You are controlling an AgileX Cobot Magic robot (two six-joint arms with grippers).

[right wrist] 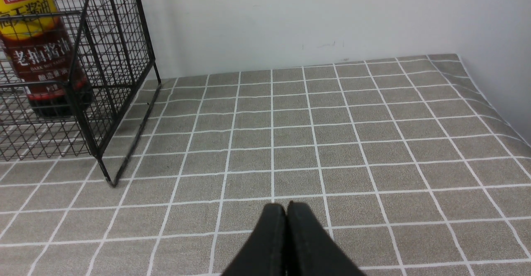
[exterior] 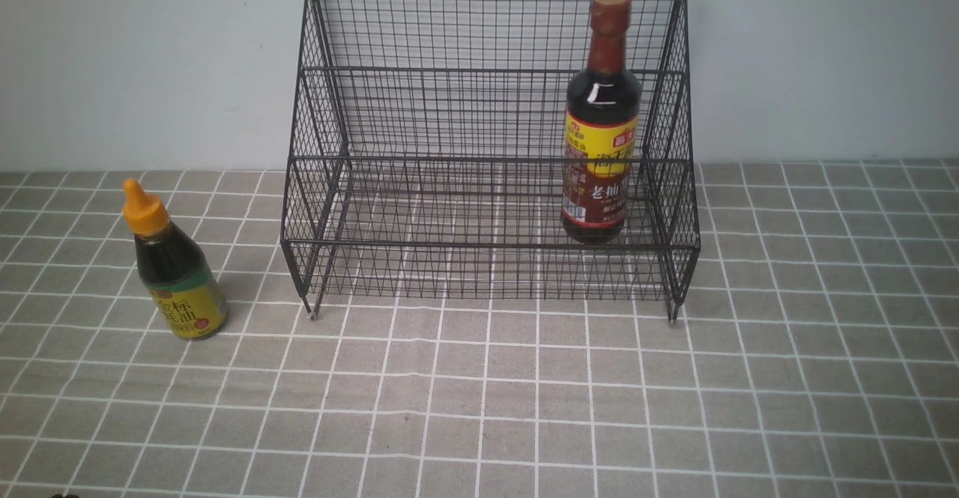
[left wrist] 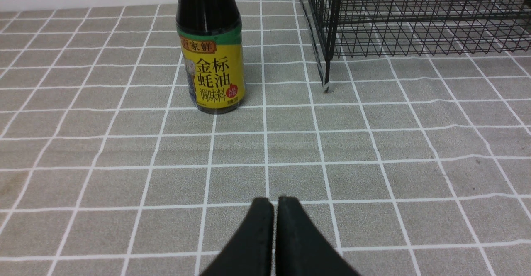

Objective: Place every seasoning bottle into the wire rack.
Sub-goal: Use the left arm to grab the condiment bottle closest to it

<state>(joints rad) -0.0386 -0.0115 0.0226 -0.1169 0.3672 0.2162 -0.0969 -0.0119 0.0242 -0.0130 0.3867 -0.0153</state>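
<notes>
The black wire rack (exterior: 419, 108) stands at the back middle of the table. The tall bottle (exterior: 601, 120) with a brown cap and yellow-and-red label stands upright inside it at the right; it also shows in the right wrist view (right wrist: 37, 47). The short bottle (exterior: 174, 266) with an orange nozzle cap stands upright on the cloth left of the rack; it also shows in the left wrist view (left wrist: 210, 45). My left gripper (left wrist: 275, 200) is shut and empty, well short of the short bottle. My right gripper (right wrist: 286, 205) is shut and empty, right of the rack (right wrist: 83, 81).
A grey checked cloth (exterior: 524, 393) covers the table. A pale wall runs right behind the rack. The table's right edge (right wrist: 493, 101) shows in the right wrist view. The rack's left front leg (left wrist: 327, 72) stands right of the short bottle.
</notes>
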